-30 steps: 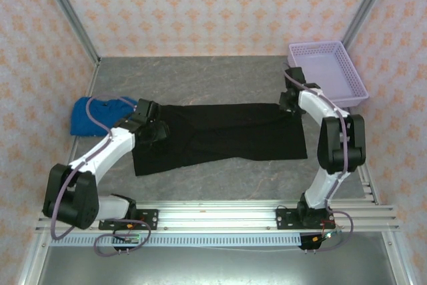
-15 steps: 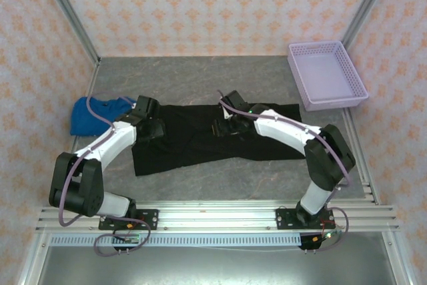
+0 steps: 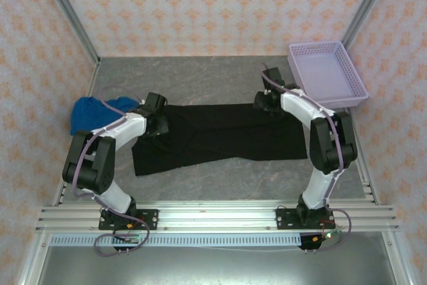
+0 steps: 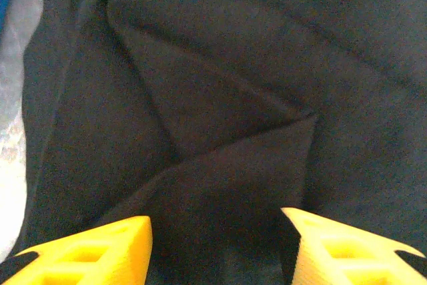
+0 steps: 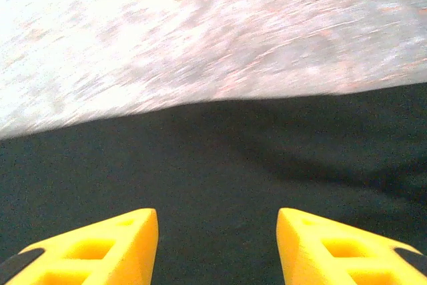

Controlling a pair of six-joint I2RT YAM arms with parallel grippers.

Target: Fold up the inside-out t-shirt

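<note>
The black inside-out t-shirt [image 3: 220, 135] lies spread flat across the middle of the grey table. My left gripper [image 3: 160, 123] hovers over its left end, jaws open, with creased black cloth [image 4: 220, 131] below and between the yellow fingers [image 4: 100, 248]. My right gripper [image 3: 261, 103] is over the shirt's far right edge, open too. In the right wrist view black cloth [image 5: 220, 178] lies under the yellow fingers [image 5: 333, 248], and the shirt's edge meets bare table just ahead.
A bright blue folded garment [image 3: 93, 113] lies left of the shirt, close to my left arm. A lilac plastic basket [image 3: 327, 75] stands at the back right. Bare grey table [image 3: 200, 75] stretches behind the shirt and in front of it.
My right gripper swung from the shirt's right corner to its middle, then back toward the far right edge. My left gripper moved lower over the shirt's left end.
</note>
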